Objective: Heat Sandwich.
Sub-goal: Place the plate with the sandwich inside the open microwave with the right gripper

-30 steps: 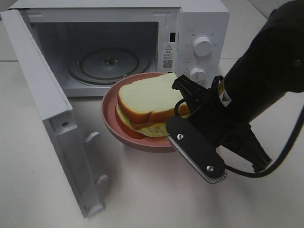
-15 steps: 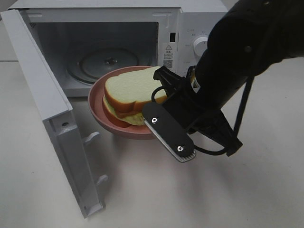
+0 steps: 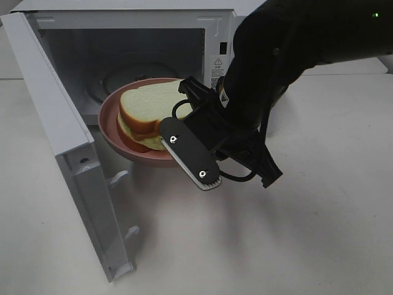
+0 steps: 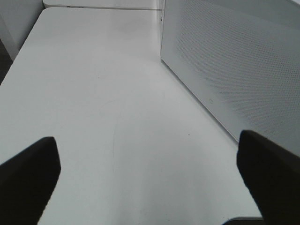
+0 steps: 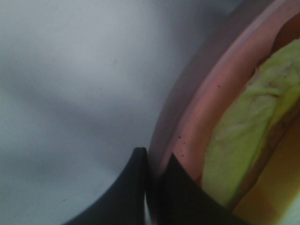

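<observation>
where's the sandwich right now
In the high view the sandwich sits left of centre on the pink plate, at the mouth of the open microwave, with the right pincer clamped on the plate's rim.

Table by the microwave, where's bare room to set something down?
Free: the table in front, from the open door rightward past the arm. Crowded: the microwave mouth, where the right gripper holds the plate with the sandwich.
</observation>
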You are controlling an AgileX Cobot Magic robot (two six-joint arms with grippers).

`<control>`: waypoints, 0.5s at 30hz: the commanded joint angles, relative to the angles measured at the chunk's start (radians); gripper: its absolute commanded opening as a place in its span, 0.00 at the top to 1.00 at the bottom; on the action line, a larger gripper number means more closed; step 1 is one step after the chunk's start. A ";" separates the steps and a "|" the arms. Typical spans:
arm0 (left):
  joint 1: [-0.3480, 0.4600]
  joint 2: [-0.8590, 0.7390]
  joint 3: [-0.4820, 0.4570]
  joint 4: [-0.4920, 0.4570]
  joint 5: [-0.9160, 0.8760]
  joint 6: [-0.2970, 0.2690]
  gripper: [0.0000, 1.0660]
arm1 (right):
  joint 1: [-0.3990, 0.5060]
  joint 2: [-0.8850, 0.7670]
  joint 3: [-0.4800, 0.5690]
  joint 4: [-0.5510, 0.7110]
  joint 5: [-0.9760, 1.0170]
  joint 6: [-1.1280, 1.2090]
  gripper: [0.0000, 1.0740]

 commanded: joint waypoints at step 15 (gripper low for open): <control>0.006 -0.016 0.001 -0.004 -0.014 -0.005 0.08 | -0.004 0.152 -0.219 0.003 0.049 -0.013 1.00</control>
